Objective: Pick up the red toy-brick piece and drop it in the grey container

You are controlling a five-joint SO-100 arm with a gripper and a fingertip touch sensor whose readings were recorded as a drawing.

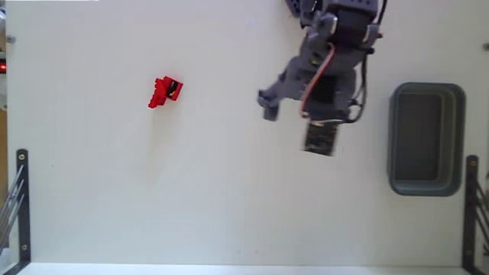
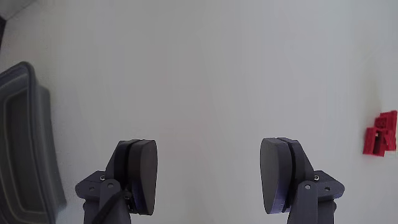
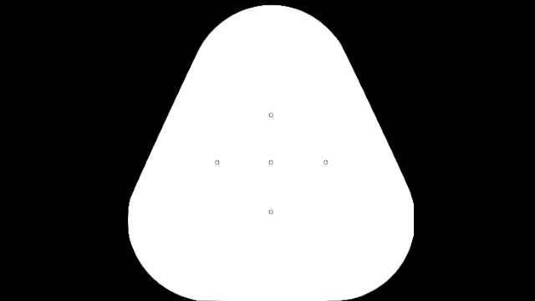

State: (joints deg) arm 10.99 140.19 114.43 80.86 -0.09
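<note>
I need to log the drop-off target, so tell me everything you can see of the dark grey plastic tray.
The dark grey rectangular plastic tray has rounded corners, a thick rim and a darker, empty-looking inside. It sits flat on the white table near the right edge of the fixed view, long side running top to bottom. The wrist view shows only part of it at the left edge. Nothing touches it; the open pincer is beside it, apart.

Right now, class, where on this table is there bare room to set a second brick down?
Bare table spans between the red toy-brick piece and the grey container, along the whole bottom edge of the fixed view. It is crowded only where the red bricks and the container sit.
</note>
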